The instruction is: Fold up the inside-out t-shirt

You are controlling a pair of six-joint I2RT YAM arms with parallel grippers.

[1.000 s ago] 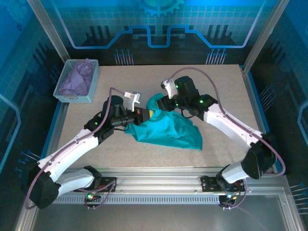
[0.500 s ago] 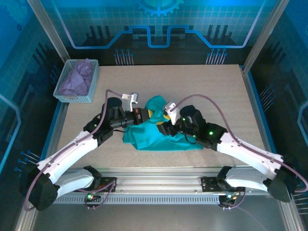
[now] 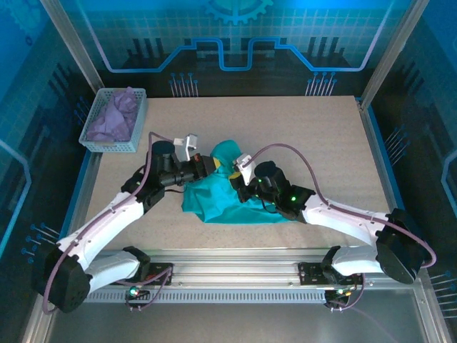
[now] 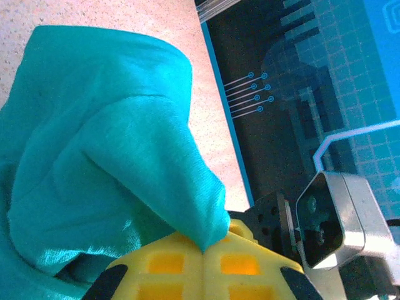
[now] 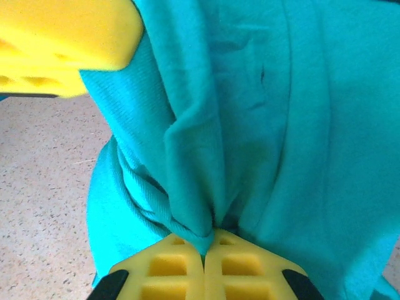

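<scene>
**Top external view: both grippers pinched on the bunched t-shirt**

Top external view showed the teal t-shirt [image 3: 214,206] lying crumpled near the middle of the tabletop [image 3: 321,136], somewhat toward its near edge. Its long axis ran roughly from left to right. The left gripper [image 3: 212,166] reached in from the left and the right gripper [image 3: 239,189] from the right. Both met at the raised far-left part of the heap, close beside each other, with most of the cloth trailing off toward the right and the near edge. A grey mesh basket [image 3: 114,148] with a lavender cloth [image 3: 113,118] sat at the far left corner, well apart.

Left wrist view showed the left gripper [image 4: 203,253] closed, its yellow waffle-patterned pads pressed together on a pointed peak of the t-shirt [image 4: 94,156]. The soft knit hung away in loose, rounded folds.

Right wrist view showed the right gripper [image 5: 204,250] likewise clamped on a gathered pleat of the t-shirt [image 5: 300,125], fine ribbing visible in the fabric. The left gripper's yellow pad [image 5: 62,37] sat just beside the same fold. With two grips so near each other, spreading the cloth flat would likely need the arms to draw apart along that long axis.
</scene>
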